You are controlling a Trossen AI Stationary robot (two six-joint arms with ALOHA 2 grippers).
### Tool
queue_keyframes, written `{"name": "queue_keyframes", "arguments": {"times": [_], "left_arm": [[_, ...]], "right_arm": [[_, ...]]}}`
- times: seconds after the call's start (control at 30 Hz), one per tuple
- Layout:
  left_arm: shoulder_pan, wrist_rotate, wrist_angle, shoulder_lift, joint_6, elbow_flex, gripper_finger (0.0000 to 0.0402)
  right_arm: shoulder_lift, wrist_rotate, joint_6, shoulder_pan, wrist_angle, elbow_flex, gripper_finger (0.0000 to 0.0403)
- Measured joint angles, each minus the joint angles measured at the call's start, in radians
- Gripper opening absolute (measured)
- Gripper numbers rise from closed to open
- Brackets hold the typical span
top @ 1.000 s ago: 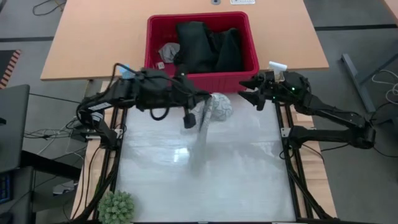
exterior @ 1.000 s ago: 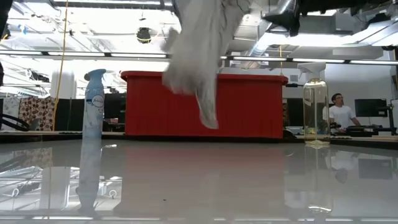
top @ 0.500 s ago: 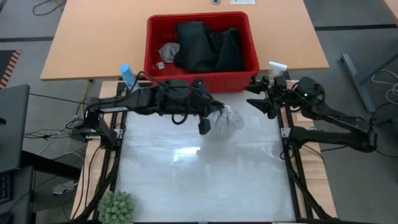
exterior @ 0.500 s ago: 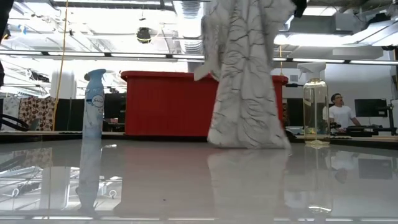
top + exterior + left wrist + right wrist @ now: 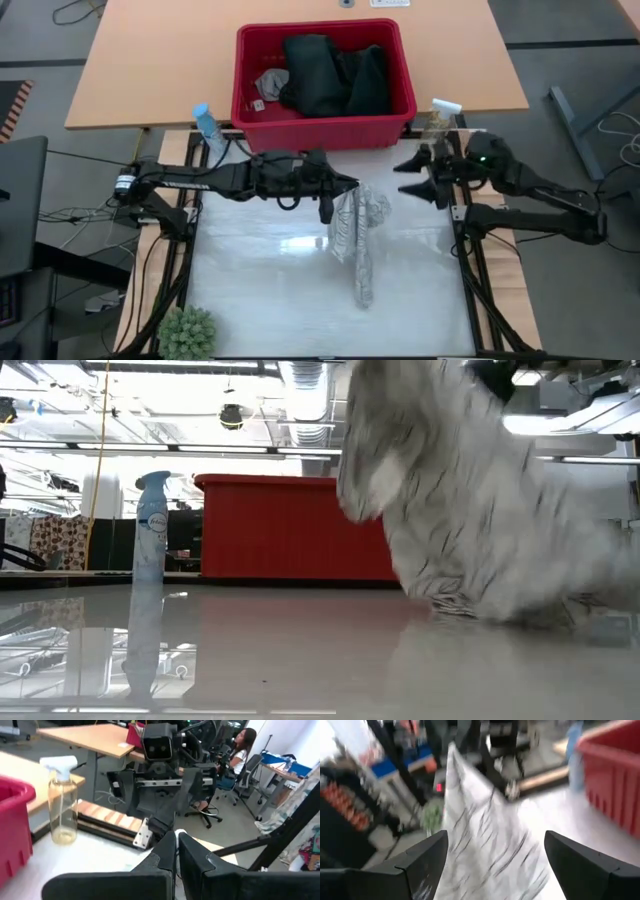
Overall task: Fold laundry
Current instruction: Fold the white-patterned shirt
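A white cloth with grey leaf print (image 5: 355, 235) hangs from my left gripper (image 5: 350, 187), which is shut on it above the middle of the white table. In the low view the cloth (image 5: 470, 510) is blurred and reaches down to the tabletop. My right gripper (image 5: 414, 178) stands open to the cloth's right, pointing at it; in its wrist view the cloth (image 5: 480, 830) lies beyond its fingers (image 5: 420, 865). Dark garments (image 5: 330, 75) and a small grey cloth (image 5: 270, 82) lie in the red basket (image 5: 250, 112). My left gripper pinches the cloth's top end between its two fingers; only a white scrap (image 5: 179, 833) shows at the fingertips. The fingers lie level, coming from the table's left. The cloth hangs below them, and its lower end (image 5: 364, 290) lies stretched on the table toward the near edge.
A blue spray can (image 5: 205, 122) stands at the table's far left and a clear spray bottle (image 5: 440, 112) at the far right. A small green plant (image 5: 187, 332) sits at the near left corner. A person (image 5: 240, 750) sits in the room behind.
My left gripper has come down and toward the table's right, rolling as it went, still shut on the cloth. The cloth, first hanging clear, now lies with its lower end on the table, drawn out toward the near edge. My right gripper has drifted slightly toward the near edge.
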Motion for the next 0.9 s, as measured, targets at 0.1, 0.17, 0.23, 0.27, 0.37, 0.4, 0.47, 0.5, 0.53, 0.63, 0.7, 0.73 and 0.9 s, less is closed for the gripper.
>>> {"name": "queue_keyframes", "arguments": {"times": [0.1,0.17,0.23,0.27,0.37,0.4,0.47,0.5,0.53,0.63,0.7,0.73,0.9], "left_arm": [[-0.006,-0.005,0.024,-0.026,-0.022,-0.035,0.0000],[-0.011,-0.006,0.031,-0.036,-0.022,-0.037,0.0000],[-0.017,-0.007,0.041,-0.043,-0.022,-0.037,0.0000],[-0.020,-0.007,0.055,-0.043,-0.020,-0.037,0.0000],[-0.030,-0.006,0.080,-0.043,-0.003,-0.037,0.0000],[-0.031,-0.006,0.084,-0.043,0.004,-0.037,0.0000],[-0.031,-0.006,0.084,-0.043,0.009,-0.037,0.0000],[-0.031,-0.006,0.084,-0.043,0.010,-0.037,0.0000],[-0.031,-0.006,0.084,-0.043,0.015,-0.037,0.0000],[-0.030,-0.006,0.085,-0.043,0.053,-0.037,0.0000],[-0.030,-0.006,0.084,-0.047,0.072,-0.038,0.0000],[-0.029,-0.006,0.084,-0.048,0.078,-0.038,0.0000],[-0.028,-0.007,0.084,-0.072,0.138,-0.039,0.0000]], "right_arm": [[0.024,0.027,-0.039,0.031,-0.094,0.000,0.0354],[0.045,0.070,-0.069,0.048,-0.145,0.000,0.0354],[0.071,0.117,-0.092,0.061,-0.169,0.000,0.0354],[0.086,0.131,-0.098,0.066,-0.169,0.000,0.0354],[0.134,0.134,-0.099,0.073,-0.138,0.000,0.0354],[0.149,0.133,-0.095,0.075,-0.131,-0.001,0.0354],[0.175,0.133,-0.079,0.080,-0.119,-0.001,0.0354],[0.188,0.132,-0.075,0.081,-0.117,-0.001,0.0354],[0.198,0.131,-0.066,0.086,-0.111,-0.001,0.0354],[0.225,0.102,-0.022,0.104,-0.059,-0.001,0.0354],[0.239,0.070,0.013,0.112,-0.024,-0.001,0.0354],[0.246,0.062,0.030,0.115,-0.012,-0.001,0.0354],[0.279,0.046,0.105,0.125,-0.006,-0.001,0.0354]]}}
